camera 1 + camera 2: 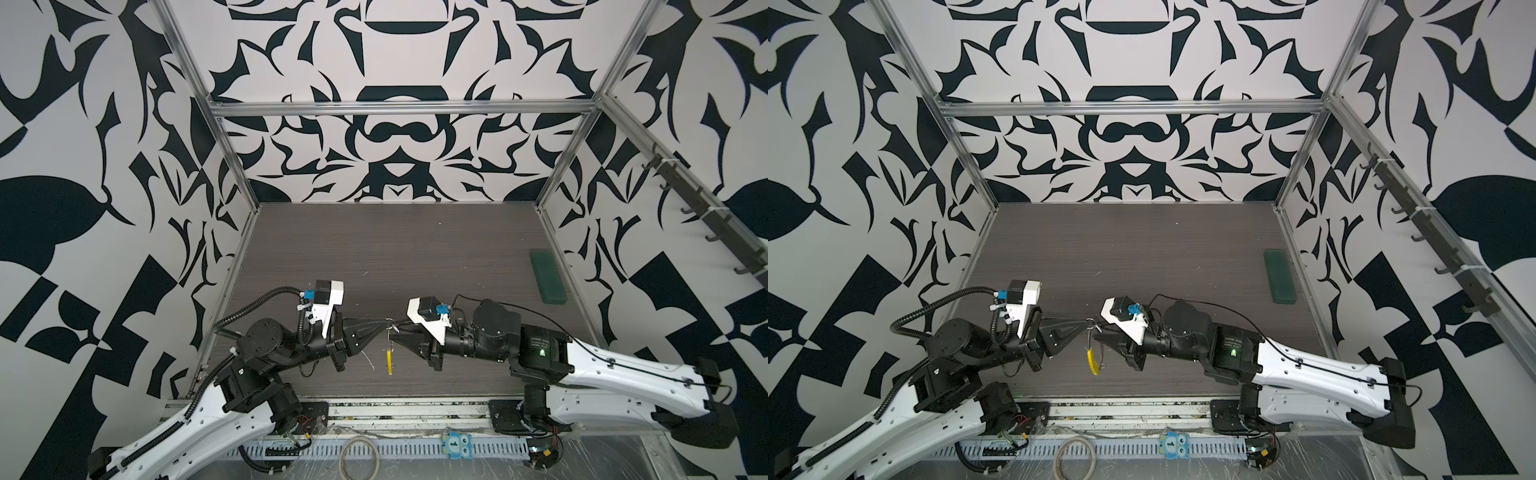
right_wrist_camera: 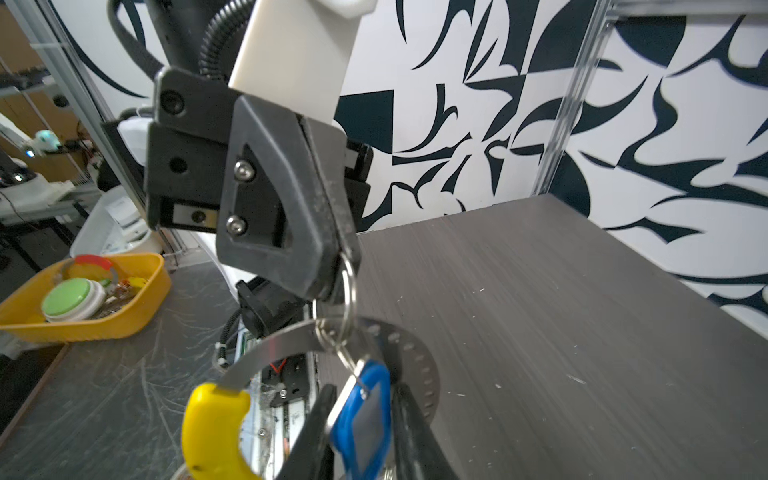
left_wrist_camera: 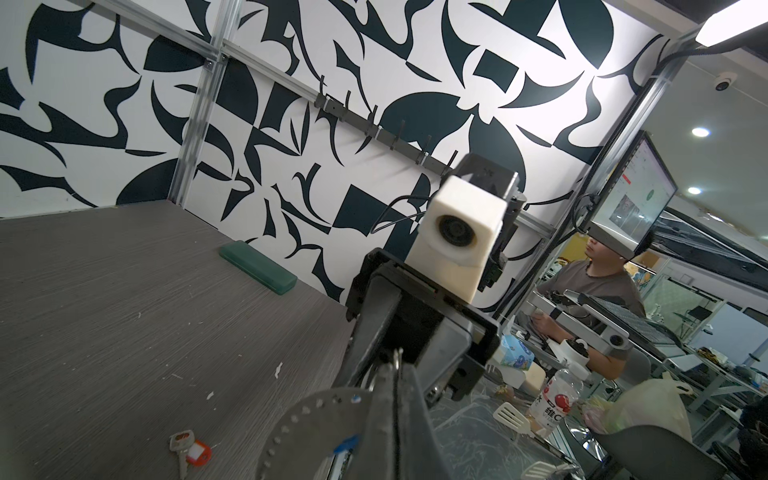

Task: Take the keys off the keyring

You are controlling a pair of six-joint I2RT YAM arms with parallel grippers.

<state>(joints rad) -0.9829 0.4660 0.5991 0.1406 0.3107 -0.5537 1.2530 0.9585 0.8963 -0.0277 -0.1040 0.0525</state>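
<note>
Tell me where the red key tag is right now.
In the left wrist view, the red key tag lies on the table, apart from the raised keyring.

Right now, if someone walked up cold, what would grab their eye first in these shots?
Probably the two grippers meeting tip to tip in mid-air above the front of the table. The left gripper is clamped on the keyring, whose yellow section dangles below. The right gripper pinches the blue key tag hanging from it. Next comes the red key tag, lying loose on the table.
</note>
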